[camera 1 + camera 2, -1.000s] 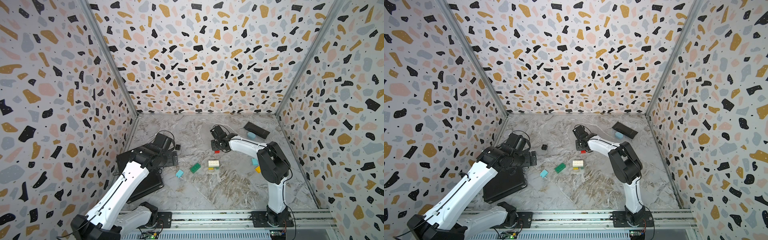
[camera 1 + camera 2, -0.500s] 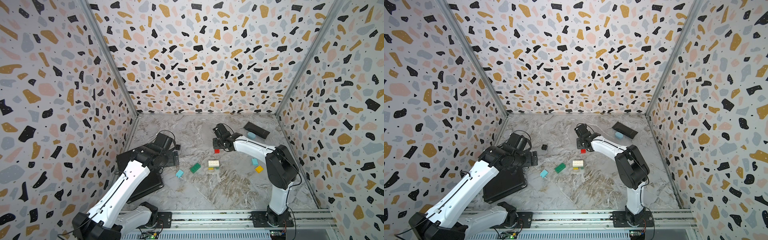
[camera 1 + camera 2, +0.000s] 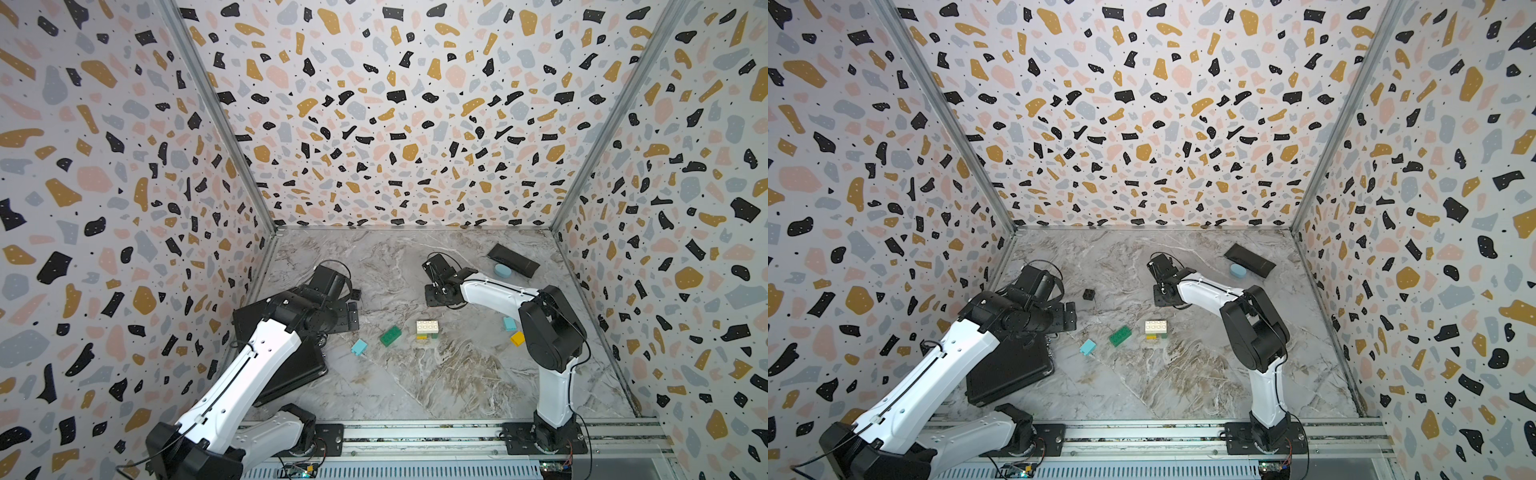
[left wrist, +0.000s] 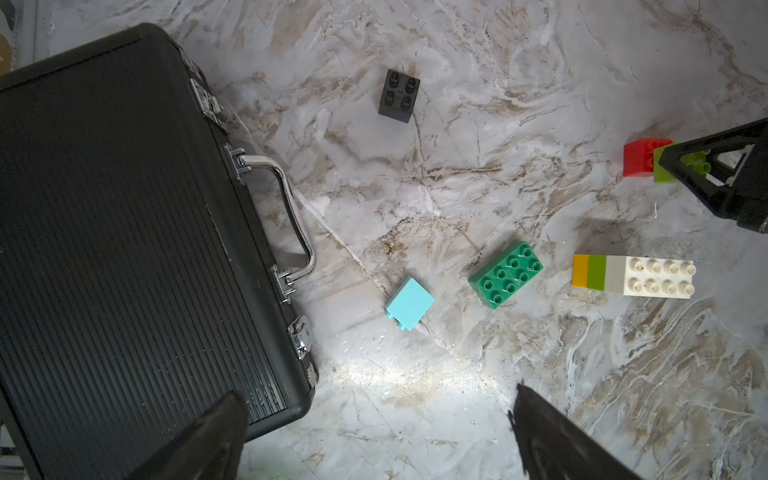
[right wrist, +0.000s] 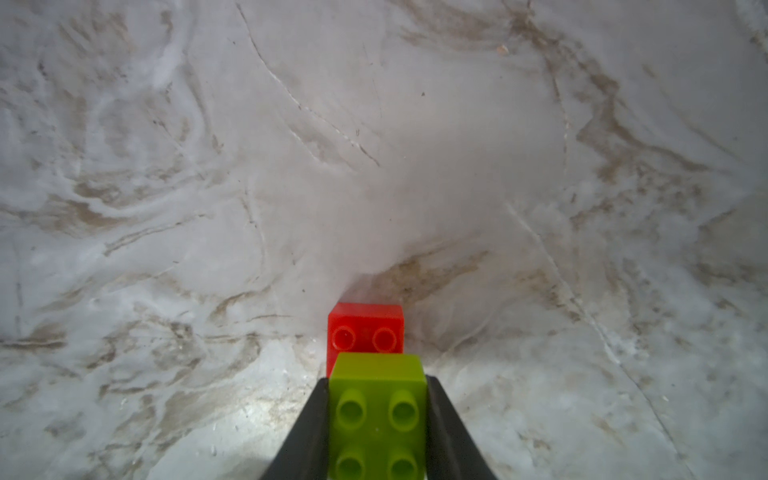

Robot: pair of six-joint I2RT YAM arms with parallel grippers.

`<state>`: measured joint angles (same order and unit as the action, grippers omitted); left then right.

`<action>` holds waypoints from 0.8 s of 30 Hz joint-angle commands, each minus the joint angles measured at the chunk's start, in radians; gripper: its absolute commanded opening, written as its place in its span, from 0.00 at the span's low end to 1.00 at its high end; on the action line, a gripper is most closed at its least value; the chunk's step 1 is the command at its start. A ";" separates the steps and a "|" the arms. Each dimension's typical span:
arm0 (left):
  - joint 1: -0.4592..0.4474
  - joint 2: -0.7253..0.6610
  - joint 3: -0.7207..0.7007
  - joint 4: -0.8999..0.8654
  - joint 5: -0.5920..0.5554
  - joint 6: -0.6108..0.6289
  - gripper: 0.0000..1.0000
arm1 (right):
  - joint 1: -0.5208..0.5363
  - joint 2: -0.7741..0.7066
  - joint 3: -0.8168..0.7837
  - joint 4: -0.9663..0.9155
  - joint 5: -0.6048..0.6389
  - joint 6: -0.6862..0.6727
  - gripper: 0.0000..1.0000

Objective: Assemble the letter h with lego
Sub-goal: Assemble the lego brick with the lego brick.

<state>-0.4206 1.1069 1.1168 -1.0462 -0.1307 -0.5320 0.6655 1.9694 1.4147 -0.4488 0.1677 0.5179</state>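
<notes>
While the left gripper (image 4: 376, 395) hangs wide open and empty at 9 o'clock, a light blue brick (image 3: 359, 347), a dark green brick (image 3: 390, 335) and a white stack (image 3: 427, 328) lie in the middle of the floor (image 3: 457, 374). Farther back, at 12 o'clock from the white stack, the right gripper (image 5: 376, 379) pinches a lime brick (image 5: 378, 415) right by a red brick (image 5: 365, 328), and a black brick (image 3: 1088, 294) sits at 10 o'clock.

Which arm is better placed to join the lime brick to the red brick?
Right. The right fingers grip the lime brick, directly beside the red brick. The left fingers stand open near the black case, well away from both bricks.
</notes>
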 commanded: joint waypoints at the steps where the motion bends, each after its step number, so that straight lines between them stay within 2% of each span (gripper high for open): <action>1: 0.006 0.008 -0.016 0.012 0.011 0.020 0.99 | 0.009 0.011 0.038 -0.035 0.011 -0.008 0.10; 10: 0.006 0.020 -0.017 0.014 0.010 0.021 0.99 | 0.014 -0.009 0.060 -0.029 0.039 0.011 0.10; 24: 0.006 0.031 -0.017 0.014 0.013 0.022 0.99 | 0.014 0.057 0.120 -0.076 0.058 0.027 0.10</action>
<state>-0.4206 1.1358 1.1076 -1.0454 -0.1268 -0.5220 0.6746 2.0212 1.5017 -0.4702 0.2066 0.5331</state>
